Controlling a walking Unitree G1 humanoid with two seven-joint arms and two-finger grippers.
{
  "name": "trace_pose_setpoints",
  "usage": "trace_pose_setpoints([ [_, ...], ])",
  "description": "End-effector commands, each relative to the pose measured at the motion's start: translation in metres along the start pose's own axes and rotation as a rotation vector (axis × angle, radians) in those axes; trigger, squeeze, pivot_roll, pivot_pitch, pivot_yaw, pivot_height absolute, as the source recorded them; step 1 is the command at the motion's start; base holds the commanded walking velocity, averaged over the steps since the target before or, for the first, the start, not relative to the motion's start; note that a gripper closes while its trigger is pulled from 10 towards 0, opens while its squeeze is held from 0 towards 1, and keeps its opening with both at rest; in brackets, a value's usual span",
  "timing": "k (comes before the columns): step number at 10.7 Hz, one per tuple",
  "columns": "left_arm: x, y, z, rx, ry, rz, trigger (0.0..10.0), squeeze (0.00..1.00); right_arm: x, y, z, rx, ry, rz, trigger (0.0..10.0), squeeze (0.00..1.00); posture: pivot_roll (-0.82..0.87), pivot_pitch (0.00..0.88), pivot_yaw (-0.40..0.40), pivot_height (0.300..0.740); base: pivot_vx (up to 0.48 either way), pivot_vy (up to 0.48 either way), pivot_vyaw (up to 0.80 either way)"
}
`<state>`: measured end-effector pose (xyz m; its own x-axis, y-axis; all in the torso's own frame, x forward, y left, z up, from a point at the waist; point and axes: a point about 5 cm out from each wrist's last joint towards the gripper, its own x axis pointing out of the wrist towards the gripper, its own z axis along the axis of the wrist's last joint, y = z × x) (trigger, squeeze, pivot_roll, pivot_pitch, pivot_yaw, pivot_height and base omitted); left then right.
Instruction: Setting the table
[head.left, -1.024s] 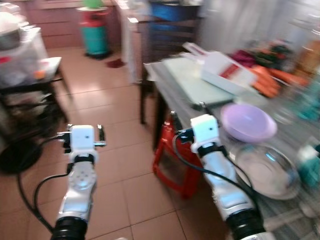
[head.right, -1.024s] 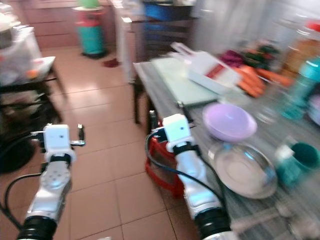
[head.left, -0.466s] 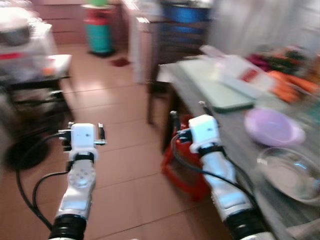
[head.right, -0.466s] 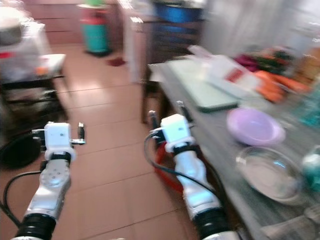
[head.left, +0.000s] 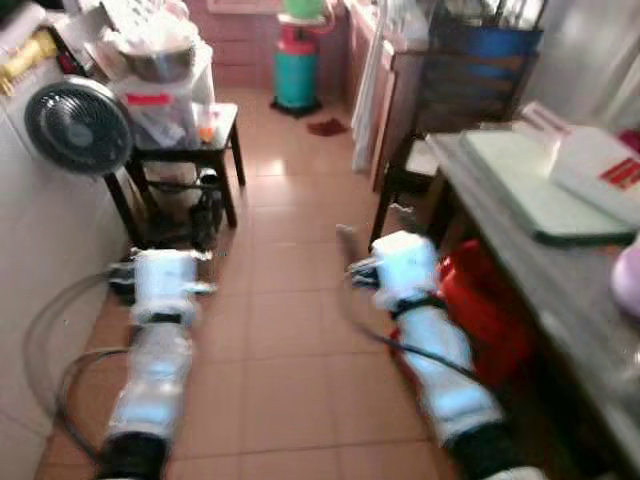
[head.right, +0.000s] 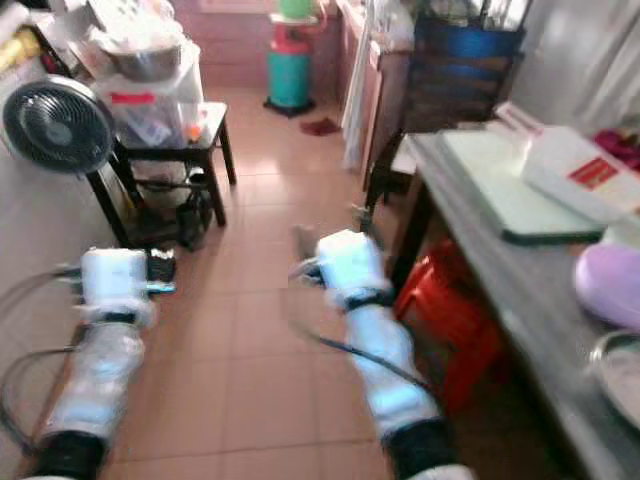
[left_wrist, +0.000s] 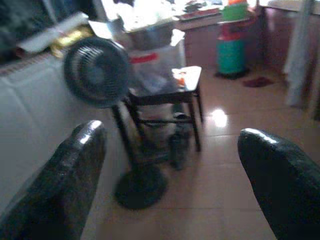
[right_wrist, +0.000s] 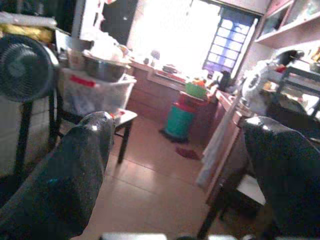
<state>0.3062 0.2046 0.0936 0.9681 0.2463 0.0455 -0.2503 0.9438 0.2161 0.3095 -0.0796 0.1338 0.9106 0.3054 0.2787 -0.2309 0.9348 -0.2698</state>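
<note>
A grey table (head.right: 500, 270) runs along my right. A purple bowl (head.right: 612, 283) stands on it at the view's edge, with the rim of a metal plate (head.right: 622, 375) just nearer me. Farther along lie a pale green cutting board (head.right: 500, 185) and a white box with a red label (head.right: 575, 175). Both arms are held out over the tiled floor, left of the table. My left gripper (left_wrist: 170, 140) is open with nothing between its fingers. My right gripper (right_wrist: 182, 125) is open too and holds nothing. The eye views are blurred.
A standing fan (head.left: 78, 125) is against the white wall at left. Beside it a low black table (head.left: 185, 140) carries a plastic box and a steel bowl. A red stool (head.left: 485, 305) sits under the grey table. A dark chair (head.left: 470, 70) and a teal cylinder (head.left: 297, 75) stand farther back.
The camera has swung left: the table and its dishes slid to the right edge, and the fan and white wall came into view. Both arms keep the same pose.
</note>
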Motion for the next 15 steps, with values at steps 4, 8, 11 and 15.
trace_pose_setpoints([
  [4, -0.001, -0.017, -0.001, -0.001, 0.012, -0.051, 10.0, 0.0, -0.006, -0.015, -0.009, -0.013, 0.031, -0.039, 10.0, 0.0, 0.16, 0.0, -0.018, 0.74, 0.0, 0.353, 0.0],
  [8, -0.016, -0.046, -0.046, 0.047, 0.189, -0.315, 10.0, 0.0, -0.023, -0.042, -0.051, 0.08, 0.241, -0.233, 10.0, 0.0, 0.13, 0.0, 0.003, 0.74, 0.0, 0.083, 0.0],
  [11, -0.042, -0.081, -0.078, 0.118, 0.354, -0.582, 10.0, 0.0, -0.081, -0.061, -0.11, 0.144, 0.566, -0.391, 10.0, 0.0, 0.04, 0.0, 0.057, 0.74, 0.0, 0.0, 0.0],
  [15, -0.092, -0.095, -0.12, 0.307, 0.557, -0.816, 10.0, 0.0, -0.166, -0.035, -0.163, 0.264, 0.99, -0.359, 10.0, 0.0, -0.08, 0.0, 0.094, 0.74, 0.0, 0.0, 0.0],
])
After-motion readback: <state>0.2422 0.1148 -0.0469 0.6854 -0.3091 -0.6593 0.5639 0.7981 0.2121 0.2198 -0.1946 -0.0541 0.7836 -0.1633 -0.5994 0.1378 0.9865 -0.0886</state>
